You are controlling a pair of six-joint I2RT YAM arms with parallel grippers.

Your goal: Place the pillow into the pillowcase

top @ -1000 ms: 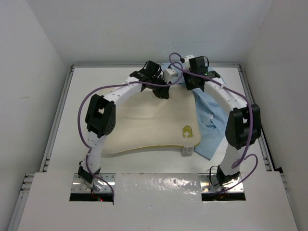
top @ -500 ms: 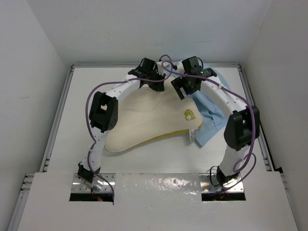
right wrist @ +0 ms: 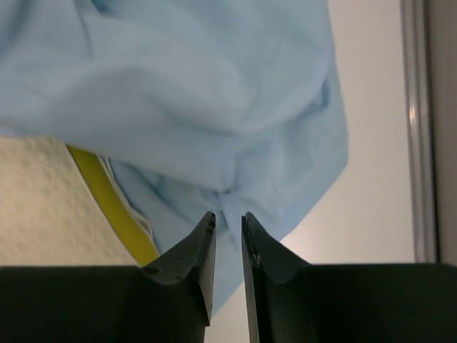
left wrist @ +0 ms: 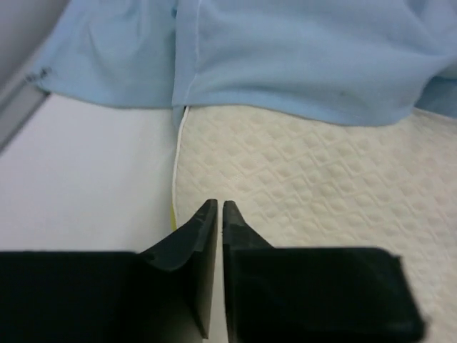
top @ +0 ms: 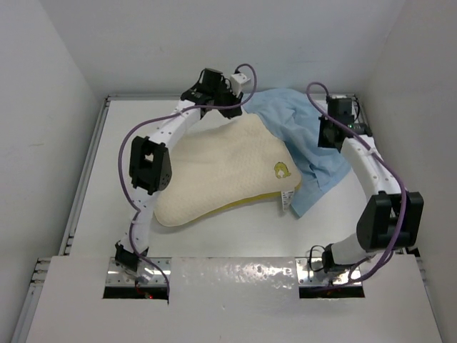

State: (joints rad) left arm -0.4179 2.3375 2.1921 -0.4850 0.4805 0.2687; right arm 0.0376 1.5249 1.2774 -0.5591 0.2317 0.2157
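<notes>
Top external view: pillow (top: 221, 171) lies skewed on the counter (top: 235, 236), with the pillowcase (top: 303, 128) bunched over its far-right corner and trailing down its right side. Over the pillow's far edge, left fingers (left wrist: 203, 236) hover almost together, empty. Right of the pillow, right fingers (right wrist: 196, 250) hover above the pillowcase with a narrow slit between them. They're not pinching.
</notes>
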